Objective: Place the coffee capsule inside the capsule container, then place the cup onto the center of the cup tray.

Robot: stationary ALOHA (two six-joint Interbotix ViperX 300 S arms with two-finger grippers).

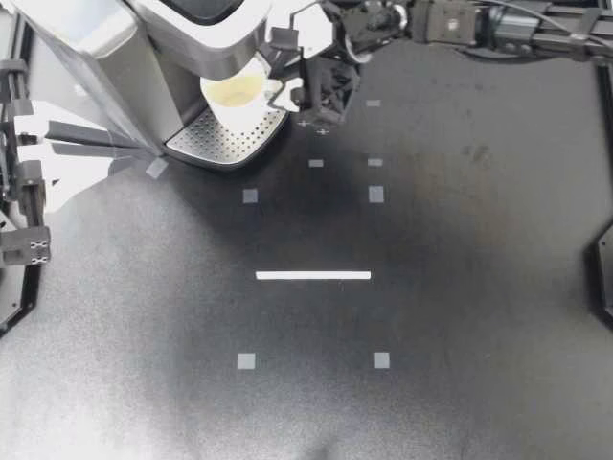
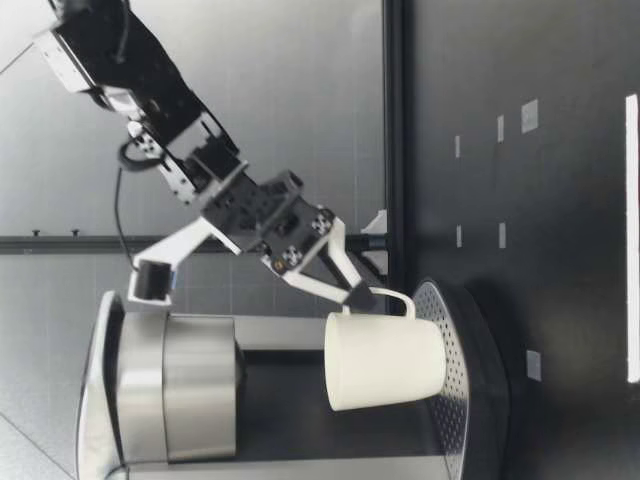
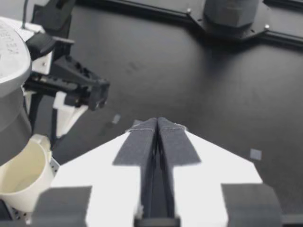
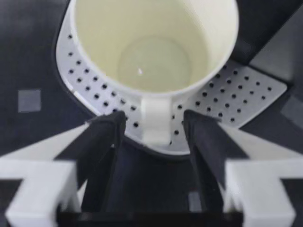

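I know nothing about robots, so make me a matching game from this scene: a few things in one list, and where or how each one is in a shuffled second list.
Things:
1. cup
2. left tool
3. right tool
4. white strip

States:
A. shut, holding nothing
B. flat on the black table
C. open, fingers either side of the handle
D. upright on the perforated cup tray

Pairs: 1-D, 2-A, 3-C, 4-B

cup (image 1: 235, 93) part-hidden under machine (image 1: 91, 43), machine cropped
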